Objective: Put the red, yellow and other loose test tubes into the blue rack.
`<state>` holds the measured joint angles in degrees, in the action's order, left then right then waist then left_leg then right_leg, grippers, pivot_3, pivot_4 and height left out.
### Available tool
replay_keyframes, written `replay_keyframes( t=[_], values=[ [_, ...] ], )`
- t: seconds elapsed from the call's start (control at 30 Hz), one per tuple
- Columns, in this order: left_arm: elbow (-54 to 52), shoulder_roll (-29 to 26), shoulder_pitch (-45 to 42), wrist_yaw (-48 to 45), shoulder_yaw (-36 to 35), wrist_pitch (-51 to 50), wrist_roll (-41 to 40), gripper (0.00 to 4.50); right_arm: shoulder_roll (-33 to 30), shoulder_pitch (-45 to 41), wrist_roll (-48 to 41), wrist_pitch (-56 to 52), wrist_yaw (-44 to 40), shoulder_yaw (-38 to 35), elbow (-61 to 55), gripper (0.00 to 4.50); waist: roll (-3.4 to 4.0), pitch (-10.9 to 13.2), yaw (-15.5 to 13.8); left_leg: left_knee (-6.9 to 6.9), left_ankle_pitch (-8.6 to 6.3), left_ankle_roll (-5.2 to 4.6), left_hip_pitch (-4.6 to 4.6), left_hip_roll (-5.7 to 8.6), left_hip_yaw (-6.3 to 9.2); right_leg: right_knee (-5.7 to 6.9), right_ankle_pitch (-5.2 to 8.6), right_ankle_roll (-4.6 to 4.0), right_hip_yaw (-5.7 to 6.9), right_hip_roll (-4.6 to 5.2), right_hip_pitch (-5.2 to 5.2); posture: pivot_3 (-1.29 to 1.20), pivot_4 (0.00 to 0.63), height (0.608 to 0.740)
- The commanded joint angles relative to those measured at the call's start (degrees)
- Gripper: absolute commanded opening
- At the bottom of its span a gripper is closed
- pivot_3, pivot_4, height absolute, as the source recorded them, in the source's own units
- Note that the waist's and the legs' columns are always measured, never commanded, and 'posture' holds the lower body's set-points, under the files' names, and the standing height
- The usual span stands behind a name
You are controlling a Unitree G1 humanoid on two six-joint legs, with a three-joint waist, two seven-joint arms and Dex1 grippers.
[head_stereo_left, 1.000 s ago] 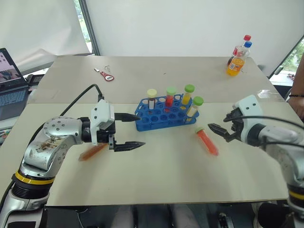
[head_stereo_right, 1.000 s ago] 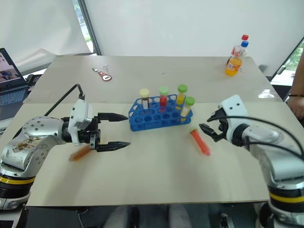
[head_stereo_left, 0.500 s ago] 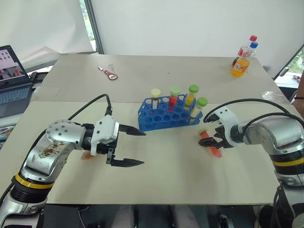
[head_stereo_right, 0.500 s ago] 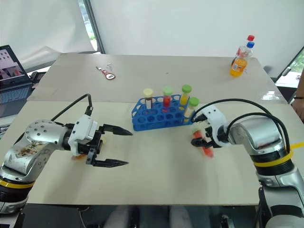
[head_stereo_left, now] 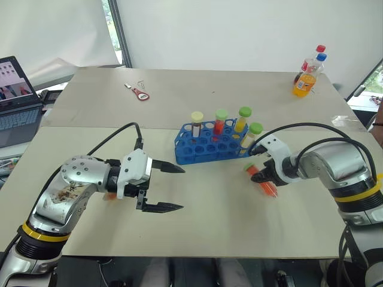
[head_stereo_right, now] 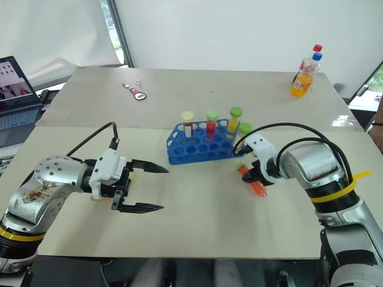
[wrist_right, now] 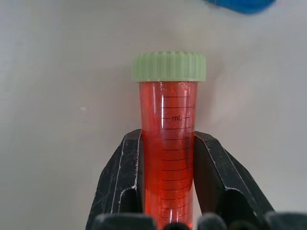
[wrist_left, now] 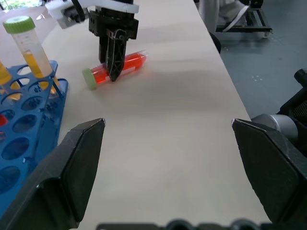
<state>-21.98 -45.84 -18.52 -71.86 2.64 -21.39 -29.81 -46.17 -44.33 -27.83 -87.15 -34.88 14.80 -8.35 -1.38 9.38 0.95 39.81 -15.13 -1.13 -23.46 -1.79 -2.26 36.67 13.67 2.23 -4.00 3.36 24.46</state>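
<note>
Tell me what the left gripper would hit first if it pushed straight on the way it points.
Probably the red tube, lying on the table with the right gripper shut on it. The left gripper, jaws open, points that way; the blue rack sits just beside that line.

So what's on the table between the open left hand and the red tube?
Nothing: left wrist view shows bare tabletop from the left hand to the red tube.
</note>
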Motion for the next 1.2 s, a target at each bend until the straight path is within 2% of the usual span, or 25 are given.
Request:
replay_keyframes(
  t=[0.03,0.1,0.13,0.23,0.33,0.53,0.63,0.87,1.2],
  values=[
    [-0.57,-0.34,0.85,2.0,-4.99,-0.21,-2.54,4.5,1.7,-0.13,-3.74,-0.66,-1.0,-7.88,-8.57,0.99,0.0,0.0,0.04,0.0,0.0,0.0,0.0,-0.01,0.01,0.02,0.0,0.0,0.0,0.0,0.0,0.0,0.15,0.74],
    [-0.01,0.11,1.42,3.01,-6.57,-0.37,-3.39,4.5,5.21,0.72,-5.06,-1.23,0.17,-12.35,-11.35,0.99,0.0,0.0,0.08,0.01,0.0,0.0,0.01,-0.03,0.03,0.02,0.0,0.0,0.01,-0.01,0.0,0.0,0.15,0.74],
    [0.24,0.8,1.74,3.97,-7.52,-0.19,-3.91,4.5,8.94,2.01,-5.01,1.37,2.23,-15.73,-13.25,0.99,-0.01,-0.01,0.06,0.01,0.0,0.0,0.02,-0.04,0.04,0.02,0.0,0.0,0.02,-0.02,-0.01,0.0,0.15,0.74],
    [0.52,1.89,2.7,5.72,-9.34,-0.33,-4.86,4.5,21.15,6.96,-3.06,16.33,8.95,-23.34,-16.82,0.99,-0.03,-0.02,-0.02,0.0,0.0,0.0,0.05,-0.04,0.12,0.04,0.0,0.0,0.06,-0.03,-0.09,0.0,0.15,0.74],
    [0.74,1.13,3.29,5.22,-9.35,0.12,-4.43,4.5,26.68,9.67,2.84,32.14,13.01,-21.81,-15.79,0.99,-0.01,-0.01,-0.17,0.02,0.01,0.02,-0.02,0.02,0.1,0.08,-0.01,0.01,0.05,0.02,-0.02,0.0,0.15,0.74],
    [0.93,1.27,2.15,5.93,-9.23,-0.48,-5.0,4.5,30.39,12.01,13.88,56.23,15.91,-15.85,-7.41,0.99,-0.02,-0.01,0.07,0.03,0.03,0.05,0.06,0.06,-0.01,0.09,-0.03,0.04,0.05,0.06,-0.05,0.0,0.15,0.74],
    [0.74,1.58,1.75,6.34,-8.83,-0.58,-5.13,4.5,32.44,12.83,15.81,62.0,17.11,-15.04,-3.6,0.99,-0.02,-0.01,0.24,-0.02,0.03,0.05,0.09,0.01,-0.1,0.11,-0.02,0.0,0.06,-0.01,-0.04,0.0,0.15,0.74],
    [0.38,2.37,1.44,6.79,-8.17,-0.62,-5.07,4.5,35.47,14.13,19.95,71.38,17.86,-12.2,3.14,0.99,-0.02,-0.01,0.53,-0.04,0.03,0.05,0.09,0.01,-0.07,0.11,-0.02,-0.01,0.04,0.01,-0.03,0.0,0.15,0.74],
    [0.66,2.91,0.96,7.12,-7.64,-0.37,-4.69,4.5,37.47,15.65,24.03,77.88,19.66,-10.65,8.88,0.99,-0.01,-0.01,0.74,-0.03,0.03,0.05,0.13,0.02,0.0,0.11,-0.02,-0.01,0.04,0.02,-0.07,0.0,0.15,0.74]
  ],
)
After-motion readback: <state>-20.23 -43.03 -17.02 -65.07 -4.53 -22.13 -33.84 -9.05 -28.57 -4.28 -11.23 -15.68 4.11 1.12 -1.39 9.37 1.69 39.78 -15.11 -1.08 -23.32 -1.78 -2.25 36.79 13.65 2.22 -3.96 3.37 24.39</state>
